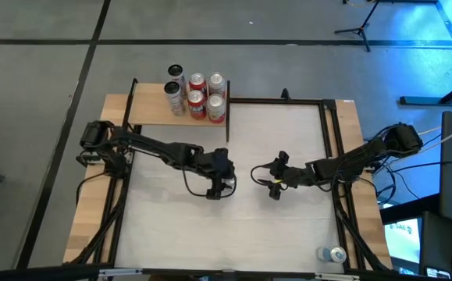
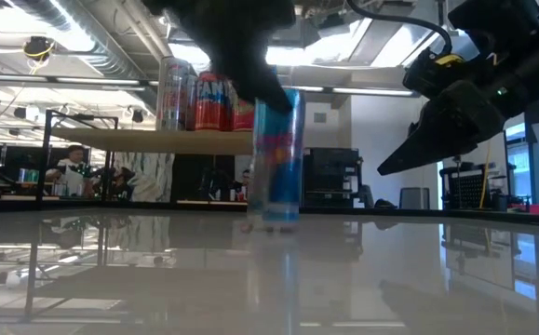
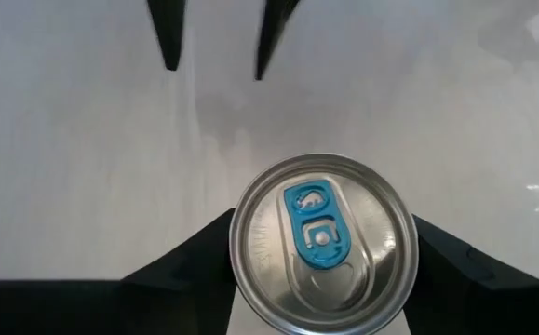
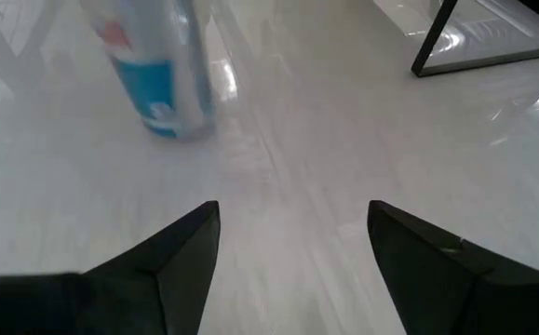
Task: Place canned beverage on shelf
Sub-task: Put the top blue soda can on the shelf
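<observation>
A slim blue-and-silver can [image 2: 278, 158] stands upright at the middle of the whitish table; its silver top with a blue tab fills the left wrist view [image 3: 323, 244]. My left gripper [image 1: 222, 178] is over it, shut on it. My right gripper [image 1: 272, 186] is open and empty a little to the can's right, pointing at it; the can also shows in the right wrist view [image 4: 157, 79]. The shelf [image 1: 151, 111], a tan board in a black frame, stands at the far left with several cans [image 1: 198, 97] on it. My left gripper pinches the can's round wall just below the top rim [image 3: 241, 233] between its two fingers [image 3: 204, 261], one on each side. The fingers come from above, pointing down. The can is upright; its base appears to be on the table [image 2: 278, 221].
Another can [image 1: 335, 254] stands at the table's near right corner. A black frame [image 1: 331, 140] runs along the table's far and right sides. Bare tabletop lies between the held can and the shelf. A person [image 2: 69, 167] sits in the room beyond.
</observation>
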You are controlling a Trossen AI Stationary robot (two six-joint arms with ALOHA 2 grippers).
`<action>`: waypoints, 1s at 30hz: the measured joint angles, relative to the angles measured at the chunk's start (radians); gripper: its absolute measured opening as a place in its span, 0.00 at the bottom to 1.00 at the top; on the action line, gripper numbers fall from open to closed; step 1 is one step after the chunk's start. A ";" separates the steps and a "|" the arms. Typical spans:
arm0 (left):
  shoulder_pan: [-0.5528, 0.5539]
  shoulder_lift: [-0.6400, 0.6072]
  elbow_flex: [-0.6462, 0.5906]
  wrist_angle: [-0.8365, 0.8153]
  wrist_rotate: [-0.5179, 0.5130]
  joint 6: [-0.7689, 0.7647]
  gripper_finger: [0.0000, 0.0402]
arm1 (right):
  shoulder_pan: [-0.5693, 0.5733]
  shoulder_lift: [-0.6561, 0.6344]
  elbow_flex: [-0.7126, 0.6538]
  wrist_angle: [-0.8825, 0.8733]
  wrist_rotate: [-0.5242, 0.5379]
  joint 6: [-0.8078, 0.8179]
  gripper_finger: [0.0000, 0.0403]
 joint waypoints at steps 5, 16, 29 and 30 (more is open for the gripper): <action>-0.045 -0.111 0.060 -0.142 -0.061 -0.002 0.52 | 0.000 0.000 -0.007 0.006 0.000 0.001 0.66; -0.120 -0.552 0.066 -0.603 -0.312 -0.194 0.52 | 0.000 0.000 -0.009 0.014 -0.001 0.003 0.66; 0.111 -0.873 0.066 -0.864 -0.507 -0.155 0.53 | 0.000 0.000 -0.009 0.065 0.001 -0.009 0.66; 0.150 -0.875 0.066 -0.864 -0.505 -0.132 0.53 | 0.000 0.000 -0.009 0.068 0.002 -0.017 0.66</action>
